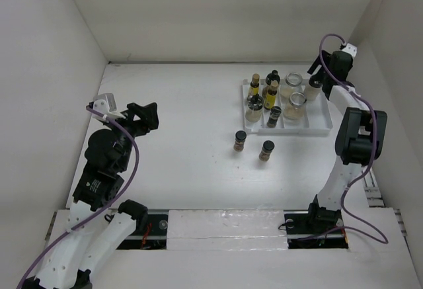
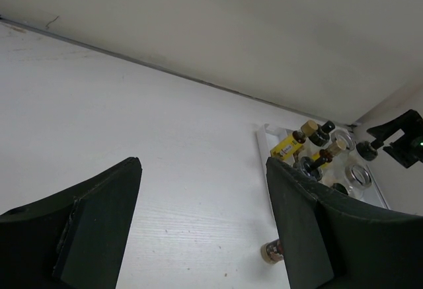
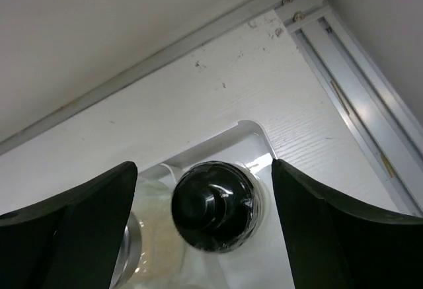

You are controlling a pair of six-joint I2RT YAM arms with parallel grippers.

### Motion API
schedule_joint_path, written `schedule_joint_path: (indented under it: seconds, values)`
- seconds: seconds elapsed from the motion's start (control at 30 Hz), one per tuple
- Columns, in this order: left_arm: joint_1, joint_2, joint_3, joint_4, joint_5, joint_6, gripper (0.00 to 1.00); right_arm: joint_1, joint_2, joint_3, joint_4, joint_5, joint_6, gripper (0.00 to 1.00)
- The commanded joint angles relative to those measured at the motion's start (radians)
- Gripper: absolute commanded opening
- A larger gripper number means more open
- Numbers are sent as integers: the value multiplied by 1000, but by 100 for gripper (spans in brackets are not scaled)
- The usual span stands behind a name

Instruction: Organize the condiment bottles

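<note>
Now | right end effector (image 3: 201,170) spread wide | black-capped bottle (image 3: 215,206) centred between jaws

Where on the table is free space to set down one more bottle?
The wide bare table between the left fingers and the two brown jars is free. The white tray is crowded, and the right fingers straddle a black-capped bottle there.

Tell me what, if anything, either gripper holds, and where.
Nothing. The left gripper is open; the right gripper is open over a black-capped bottle, not touching it.
</note>
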Motion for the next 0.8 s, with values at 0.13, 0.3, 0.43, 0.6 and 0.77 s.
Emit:
schedule_joint_path:
  seconds: [0.13, 0.3, 0.43, 0.6, 0.77]
  values:
    - [4, 12, 7, 47, 2, 5, 72, 68, -481, -195, 96, -11, -15, 58]
    - [4, 2, 7, 47, -7, 14, 71, 417, -731, -475, 145, 39, -4, 4]
    - [4, 2, 7, 47, 3, 14, 61, 652, -796, -599, 85, 77, -26, 20]
    - [4, 2, 7, 47, 17, 14, 56, 819, -805, -589, -161, 65, -78, 96]
    - [4, -16, 7, 47, 17, 14, 56, 895, -726, -577, -295, 53, -87, 99]
